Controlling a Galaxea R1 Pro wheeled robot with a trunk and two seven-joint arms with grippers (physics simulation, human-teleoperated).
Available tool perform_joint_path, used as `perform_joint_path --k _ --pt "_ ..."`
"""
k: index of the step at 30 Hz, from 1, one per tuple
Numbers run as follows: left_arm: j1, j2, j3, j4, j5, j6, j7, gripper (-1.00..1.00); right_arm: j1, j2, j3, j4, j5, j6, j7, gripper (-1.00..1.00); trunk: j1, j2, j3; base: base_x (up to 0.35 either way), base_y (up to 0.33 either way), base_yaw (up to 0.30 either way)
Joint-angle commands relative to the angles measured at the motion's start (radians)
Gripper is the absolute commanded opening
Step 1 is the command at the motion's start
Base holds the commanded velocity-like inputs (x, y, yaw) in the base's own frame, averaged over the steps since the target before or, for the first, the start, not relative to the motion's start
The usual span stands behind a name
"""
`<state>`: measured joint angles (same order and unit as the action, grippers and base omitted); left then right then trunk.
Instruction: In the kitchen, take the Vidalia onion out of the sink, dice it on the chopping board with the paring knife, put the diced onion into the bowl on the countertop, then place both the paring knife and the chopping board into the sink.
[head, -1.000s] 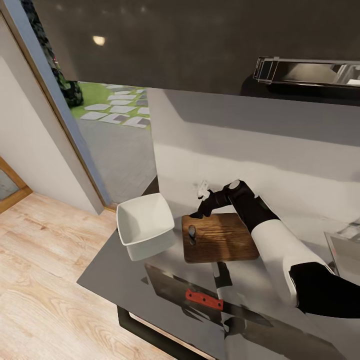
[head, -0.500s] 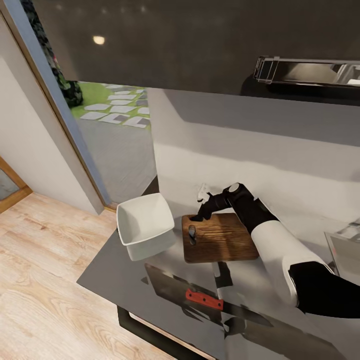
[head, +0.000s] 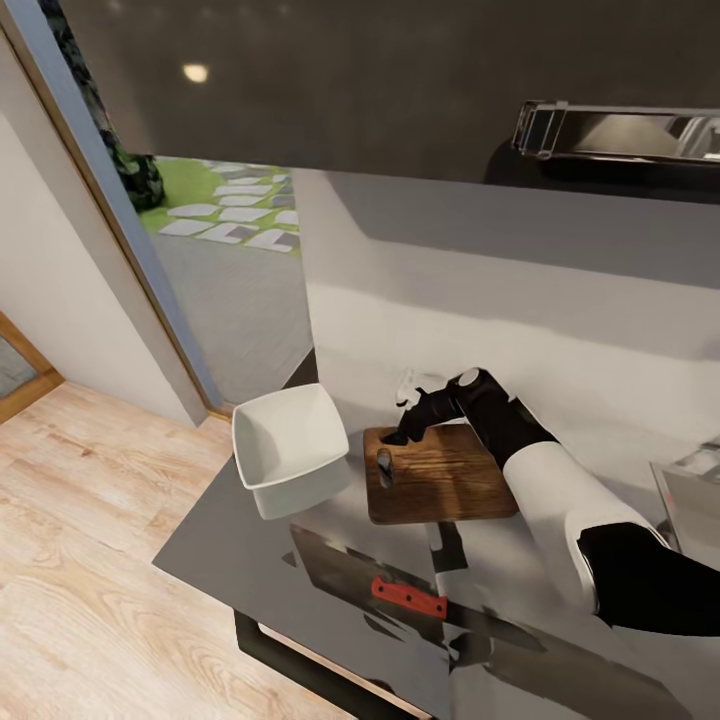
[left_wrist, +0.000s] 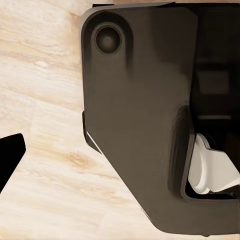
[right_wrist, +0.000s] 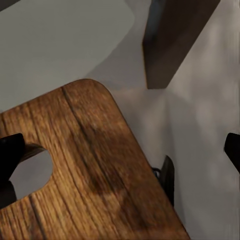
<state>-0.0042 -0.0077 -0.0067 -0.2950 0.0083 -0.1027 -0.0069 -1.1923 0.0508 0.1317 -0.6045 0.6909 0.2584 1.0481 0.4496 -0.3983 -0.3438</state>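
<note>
Flanking chopping board (head: 440, 477) — bowl (head: 290, 447), wall.

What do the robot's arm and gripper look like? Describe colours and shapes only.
In the head view the right arm has a glossy white, rounded middle shell between black segments, with a grey round joint cap near the wrist. The right gripper is black with slim dark fingers. No cables or markings show.

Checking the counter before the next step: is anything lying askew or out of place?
Nothing stands out. The chopping board lies flat on the countertop beside the upright bowl, and the paring knife lies flat nearer the front edge.
</note>
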Motion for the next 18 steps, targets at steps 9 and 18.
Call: perform_joint_path --k 9,18 --pt "0.000 0.000 -0.001 0.000 0.001 -0.003 -0.001 1.00 0.000 -0.001 -0.001 0.032 0.003 0.007 -0.010 1.00 0.000 -0.002 -0.012 0.000 0.000 0.000" --pt "0.000 0.000 -0.001 0.000 0.001 -0.003 -0.001 1.00 0.000 -0.002 -0.001 0.035 0.002 0.007 -0.028 1.00 0.000 -0.002 -0.024 0.000 0.000 0.000"
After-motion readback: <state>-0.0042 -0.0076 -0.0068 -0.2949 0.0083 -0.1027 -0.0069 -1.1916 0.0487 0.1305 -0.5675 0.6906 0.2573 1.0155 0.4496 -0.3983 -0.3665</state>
